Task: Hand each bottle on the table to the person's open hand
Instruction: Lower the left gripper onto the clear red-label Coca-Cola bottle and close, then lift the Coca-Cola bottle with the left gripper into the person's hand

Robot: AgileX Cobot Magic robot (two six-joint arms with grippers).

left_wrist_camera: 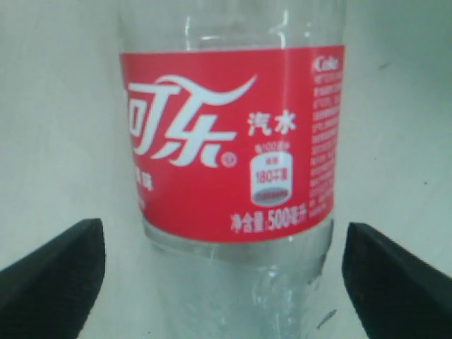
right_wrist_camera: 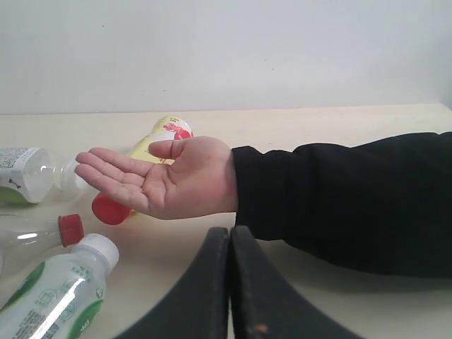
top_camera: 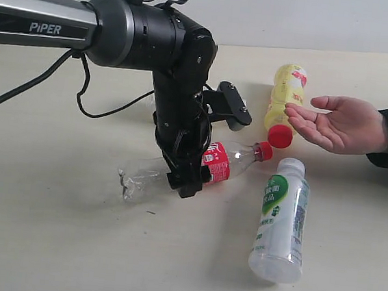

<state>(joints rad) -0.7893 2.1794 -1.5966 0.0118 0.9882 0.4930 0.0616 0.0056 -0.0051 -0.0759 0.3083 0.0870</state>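
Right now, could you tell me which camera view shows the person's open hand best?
The right wrist view: the person's open hand faces it, whole palm showing. The exterior view sees its palm too, but smaller; the left wrist view misses it.

"PiPER" on arm (top_camera: pixel 49 9), "Coke" on bottle (left_wrist_camera: pixel 226 148)

The beige table (top_camera: pixel 47 241) I am working over is carrying four bottles, all lying down: the cola bottle (top_camera: pixel 206 166) between the spread fingers of my left claw (left_wrist_camera: pixel 226 282), the milky bottle (top_camera: pixel 281 219) just beside it, the yellow bottle (top_camera: pixel 284 102) and small clear bottle (right_wrist_camera: pixel 28 173) farther off.
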